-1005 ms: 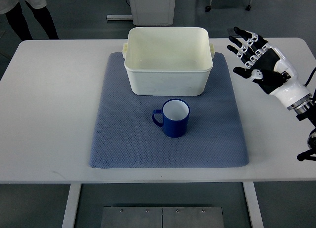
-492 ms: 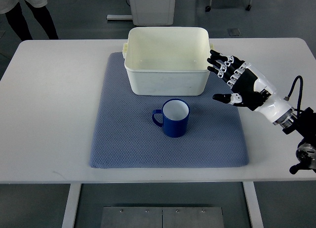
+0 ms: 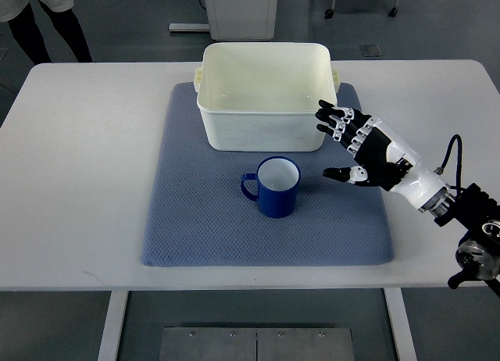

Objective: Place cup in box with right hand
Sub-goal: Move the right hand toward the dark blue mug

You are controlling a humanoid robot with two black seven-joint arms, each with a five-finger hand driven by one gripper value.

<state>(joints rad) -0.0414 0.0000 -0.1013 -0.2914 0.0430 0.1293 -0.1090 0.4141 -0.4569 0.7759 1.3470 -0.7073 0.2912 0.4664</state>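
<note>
We've got our right hand (image 3: 355, 146) low over the mat now, fingers spread and relaxed, nothing in it. It's swung in from out by the tabletop's far right corner over the last sec, dropping toward us and leftward, so it's closing on the target, i.e. approach is nearly done but no contact yet. Just to the hand's left, w/ a clear gap off the thumb tip, stands the blue cup (image 3: 275, 187), upright on the blue mat (image 3: 195, 220), handle pointing away from the hand. The cup hasn't budged. Beyond the fingertips, close by, sits the cream box (image 3: 266, 130), empty as far as we can see, its near right corner almost under the fingers. We'd judge the next bit as sliding left to wrap the cup body, then lifting over the box wall. Left arm isn't in shot.
</note>
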